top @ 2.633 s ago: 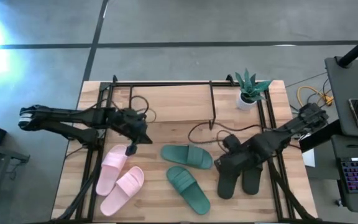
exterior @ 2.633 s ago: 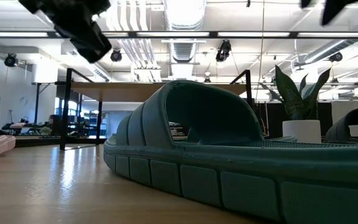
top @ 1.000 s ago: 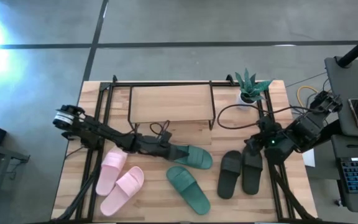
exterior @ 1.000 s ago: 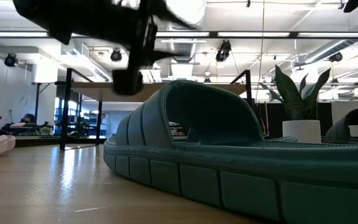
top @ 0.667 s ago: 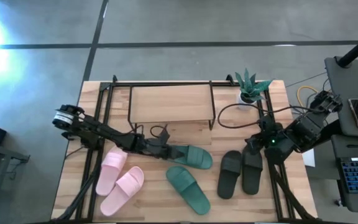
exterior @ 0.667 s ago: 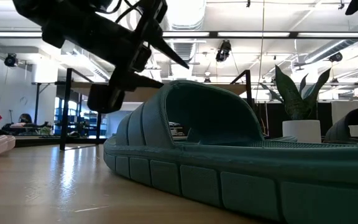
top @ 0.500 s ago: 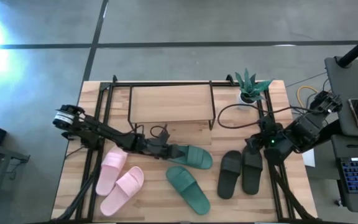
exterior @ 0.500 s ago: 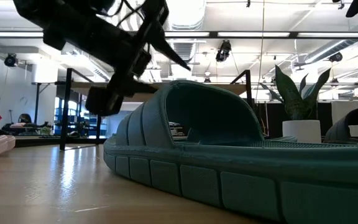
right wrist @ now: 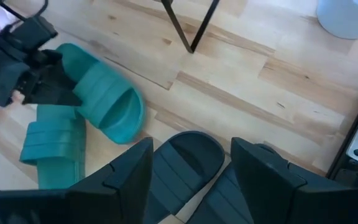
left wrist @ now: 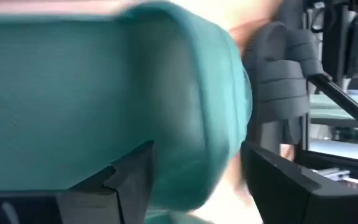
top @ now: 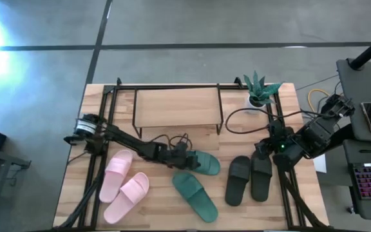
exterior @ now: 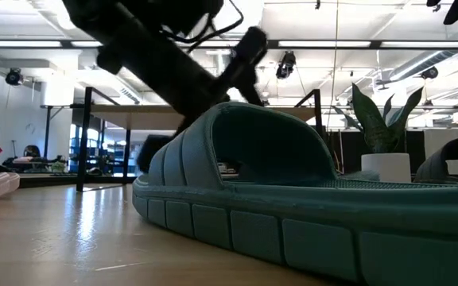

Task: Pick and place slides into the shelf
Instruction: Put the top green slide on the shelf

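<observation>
Slides first, left to right on the pale wood-plank table [top: 76,187]: soft pink rubber slide sandals [top: 125,185], then ribbed dark green rubber slide sandals [top: 195,177], then matte black rubber slide sandals [top: 248,178]. Left pincer [top: 187,158] sits spread wide at the strap of the farther green one. Right pincer [top: 267,153] hangs spread too, just past the black pair. Thin black wire shelf with a light board top [top: 178,107] stands behind.
</observation>
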Tool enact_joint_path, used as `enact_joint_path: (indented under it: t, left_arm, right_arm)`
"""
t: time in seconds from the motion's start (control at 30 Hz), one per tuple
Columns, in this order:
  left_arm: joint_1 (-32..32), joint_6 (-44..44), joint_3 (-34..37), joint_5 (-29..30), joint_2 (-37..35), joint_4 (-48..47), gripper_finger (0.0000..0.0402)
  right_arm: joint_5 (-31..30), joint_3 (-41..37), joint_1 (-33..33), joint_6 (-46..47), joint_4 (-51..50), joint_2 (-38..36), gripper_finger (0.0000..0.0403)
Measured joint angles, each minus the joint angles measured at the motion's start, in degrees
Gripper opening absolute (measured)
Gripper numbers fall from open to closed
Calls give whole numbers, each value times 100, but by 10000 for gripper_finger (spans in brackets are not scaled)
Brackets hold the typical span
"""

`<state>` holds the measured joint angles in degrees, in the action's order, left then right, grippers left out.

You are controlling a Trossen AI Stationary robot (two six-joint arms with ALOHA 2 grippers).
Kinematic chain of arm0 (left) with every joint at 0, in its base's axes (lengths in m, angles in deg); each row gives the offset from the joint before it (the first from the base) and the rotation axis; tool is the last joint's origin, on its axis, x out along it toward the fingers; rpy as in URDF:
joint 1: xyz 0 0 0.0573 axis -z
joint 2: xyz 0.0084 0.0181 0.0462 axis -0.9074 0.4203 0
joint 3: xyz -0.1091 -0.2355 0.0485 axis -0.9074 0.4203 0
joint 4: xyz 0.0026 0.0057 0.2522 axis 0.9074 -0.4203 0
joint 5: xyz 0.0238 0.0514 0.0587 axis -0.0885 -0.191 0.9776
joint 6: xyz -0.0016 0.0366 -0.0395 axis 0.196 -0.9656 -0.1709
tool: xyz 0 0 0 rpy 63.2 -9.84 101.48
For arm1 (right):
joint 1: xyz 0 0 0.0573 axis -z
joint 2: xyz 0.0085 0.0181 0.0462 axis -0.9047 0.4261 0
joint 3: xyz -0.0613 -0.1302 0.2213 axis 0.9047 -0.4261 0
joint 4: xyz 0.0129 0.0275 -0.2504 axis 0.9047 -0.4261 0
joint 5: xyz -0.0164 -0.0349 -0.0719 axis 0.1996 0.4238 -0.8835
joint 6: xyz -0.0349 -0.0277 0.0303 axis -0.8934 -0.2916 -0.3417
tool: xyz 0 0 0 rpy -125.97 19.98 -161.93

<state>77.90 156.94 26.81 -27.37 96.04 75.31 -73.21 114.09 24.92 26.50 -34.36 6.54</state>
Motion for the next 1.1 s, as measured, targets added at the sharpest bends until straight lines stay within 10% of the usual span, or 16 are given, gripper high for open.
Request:
enact_joint_path:
  t: [0.4, 0.77, 1.1]
  left_arm:
    - [-181, -491, -415, 38, 361, 386, 192]
    - [-228, -587, -360, 83, 363, 286, 14]
    - [422, 11, -358, 277, -756, -723, 1]
  right_arm:
    - [40, -8, 0, -182, -41, 2, 208]
    - [40, -13, 2, -258, -42, -7, 208]
    - [45, -15, 0, -479, -42, -38, 208]
